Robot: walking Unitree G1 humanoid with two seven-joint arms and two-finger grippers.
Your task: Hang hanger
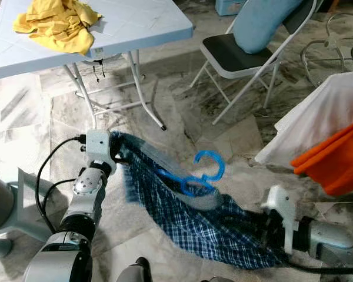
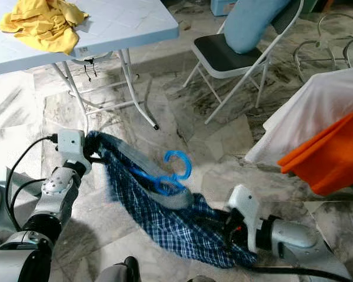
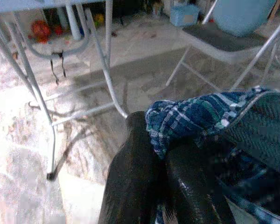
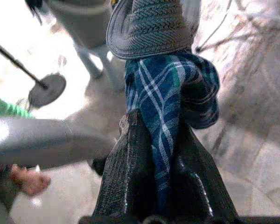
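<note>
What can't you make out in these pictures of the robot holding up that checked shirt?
- Blue hanger: its arms are hidden inside the checked shirt in the head views.
- Right gripper: in the head views the shirt covers its fingers.
- Left gripper: its fingertips are buried in cloth in the left wrist view.
- Orange cloth: cut off by the picture edge.
- A bare foot: blurred in the right wrist view.

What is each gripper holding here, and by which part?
Both hold the blue plaid shirt on its blue hanger: the left gripper pinches one end of the cloth, the right gripper the opposite end.
</note>
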